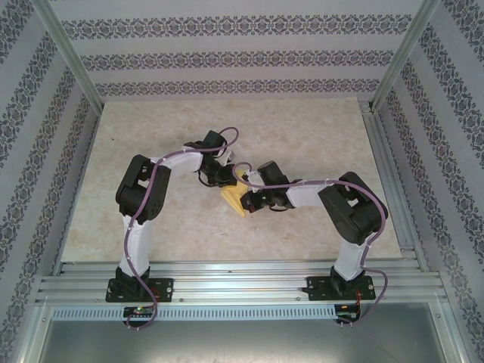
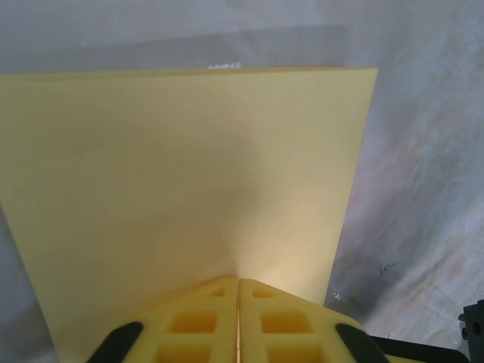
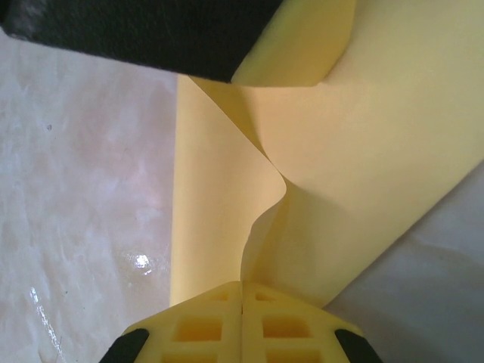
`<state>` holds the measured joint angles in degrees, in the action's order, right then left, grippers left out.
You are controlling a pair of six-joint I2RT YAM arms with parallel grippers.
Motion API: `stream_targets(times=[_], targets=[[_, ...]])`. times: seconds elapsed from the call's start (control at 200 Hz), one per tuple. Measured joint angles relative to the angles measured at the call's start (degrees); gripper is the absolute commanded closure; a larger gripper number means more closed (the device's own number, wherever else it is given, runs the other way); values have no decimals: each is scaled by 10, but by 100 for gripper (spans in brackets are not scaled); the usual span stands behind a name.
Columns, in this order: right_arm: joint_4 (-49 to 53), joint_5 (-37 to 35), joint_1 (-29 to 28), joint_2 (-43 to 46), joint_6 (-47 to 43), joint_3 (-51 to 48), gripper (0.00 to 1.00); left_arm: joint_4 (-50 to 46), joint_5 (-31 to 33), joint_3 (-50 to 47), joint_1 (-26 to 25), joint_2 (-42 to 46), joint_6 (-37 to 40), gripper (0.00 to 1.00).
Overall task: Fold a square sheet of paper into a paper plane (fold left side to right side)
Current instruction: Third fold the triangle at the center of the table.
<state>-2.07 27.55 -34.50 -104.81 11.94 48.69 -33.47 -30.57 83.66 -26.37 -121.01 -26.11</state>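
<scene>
The square sheet of paper (image 1: 236,201) is mustard yellow and lies under both grippers near the middle of the table. My left gripper (image 1: 224,178) pinches it from the left; in the left wrist view the jaws (image 2: 239,281) are pressed together on the sheet (image 2: 189,166), which spreads flat ahead. My right gripper (image 1: 250,198) grips it from the right; its jaws (image 3: 242,284) are shut on an edge of the sheet (image 3: 378,151), which bends over itself in a loose curl. It has no pointed paper plane shape. The left gripper's black body (image 3: 151,30) sits at the top of the right wrist view.
The pale marbled table (image 1: 318,128) lies under the paper. Aluminium rails (image 1: 242,280) run along the near edge and the right side. Patterned walls close in the back and both sides. A tiny white spot (image 2: 224,66) lies just beyond the sheet's far edge.
</scene>
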Motion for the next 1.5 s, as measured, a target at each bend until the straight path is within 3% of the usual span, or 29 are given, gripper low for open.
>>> stream_targets(times=[0.205,0.41,0.545,1.084,1.499], targets=[[1,0,0,0,0,0,100,-25,13,22,7,20,6,77],[1,0,0,0,0,0,100,-32,23,-3,28,110,9,95],[1,-2,-2,0,0,0,100,-17,-4,-45,30,156,3,98],[12,-7,-10,-5,-11,12,100,13,-28,-80,-23,90,-27,100],[18,-9,-12,-9,-14,19,100,11,1,-95,-30,78,-28,100]])
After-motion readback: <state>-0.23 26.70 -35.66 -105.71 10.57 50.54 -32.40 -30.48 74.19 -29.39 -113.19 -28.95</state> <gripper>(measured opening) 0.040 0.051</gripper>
